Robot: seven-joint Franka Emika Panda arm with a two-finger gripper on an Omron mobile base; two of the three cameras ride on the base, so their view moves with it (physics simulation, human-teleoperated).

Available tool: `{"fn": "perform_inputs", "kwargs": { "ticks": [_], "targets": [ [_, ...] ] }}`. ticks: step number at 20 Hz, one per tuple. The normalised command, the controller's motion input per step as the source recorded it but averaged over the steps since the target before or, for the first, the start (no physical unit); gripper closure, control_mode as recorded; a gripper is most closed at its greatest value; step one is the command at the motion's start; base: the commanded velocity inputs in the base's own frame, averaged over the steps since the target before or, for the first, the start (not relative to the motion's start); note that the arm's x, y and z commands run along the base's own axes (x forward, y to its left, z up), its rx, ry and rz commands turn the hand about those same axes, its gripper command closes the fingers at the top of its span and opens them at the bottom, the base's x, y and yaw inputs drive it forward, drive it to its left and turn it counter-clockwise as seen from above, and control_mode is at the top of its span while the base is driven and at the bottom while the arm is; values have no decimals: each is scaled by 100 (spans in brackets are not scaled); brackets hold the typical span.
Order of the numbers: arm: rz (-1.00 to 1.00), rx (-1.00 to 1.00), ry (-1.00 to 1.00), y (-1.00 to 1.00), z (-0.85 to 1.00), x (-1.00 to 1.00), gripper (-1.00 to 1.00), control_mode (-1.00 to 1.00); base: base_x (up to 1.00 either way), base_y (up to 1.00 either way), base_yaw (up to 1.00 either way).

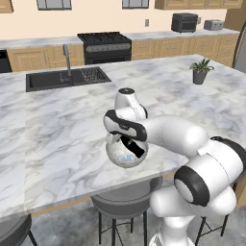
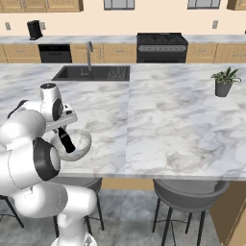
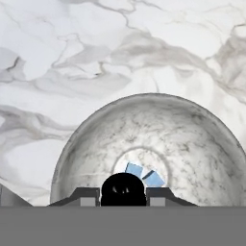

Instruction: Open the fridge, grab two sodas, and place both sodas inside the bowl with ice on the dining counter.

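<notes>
The silver-grey bowl [image 1: 114, 154] [image 2: 82, 139] [image 3: 192, 129] sits near the front edge of the marble dining counter [image 1: 57, 134] [image 2: 168, 120], with pale blue ice cubes [image 3: 135, 169] at its bottom. My gripper [image 1: 132, 147] [image 2: 67, 144] [image 3: 123, 193] reaches down into the bowl. It is shut on a soda [image 3: 123, 188], which shows end-on as a dark round shape between the fingertips. A thin grey strip at the far right edge looks like the fridge [image 1: 239, 48].
A black sink [image 1: 62, 79] [image 2: 91, 73] with a faucet lies at the back of the island. A potted plant [image 1: 200, 71] [image 2: 224, 82] stands to the right. Dark stools [image 1: 125, 199] [image 2: 190, 192] sit under the front edge.
</notes>
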Motion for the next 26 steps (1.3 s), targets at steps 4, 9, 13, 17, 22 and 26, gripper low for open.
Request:
{"fn": "perform_inputs", "kwargs": {
  "ticks": [4,9,13,17,22,26],
  "targets": [
    [0,0,0,0,-20,0,100,-100,0,0,0],
    [0,0,0,1,-22,0,-100,-100,0,0,0],
    [0,0,0,0,-5,0,-100,-100,0,0,0],
    [0,0,0,0,0,0,-100,-100,0,0,0],
    [0,0,-1,0,15,-15,-100,-100,0,0,0],
    [0,0,-2,-3,37,-41,-100,-100,0,0,0]
  ]
}}
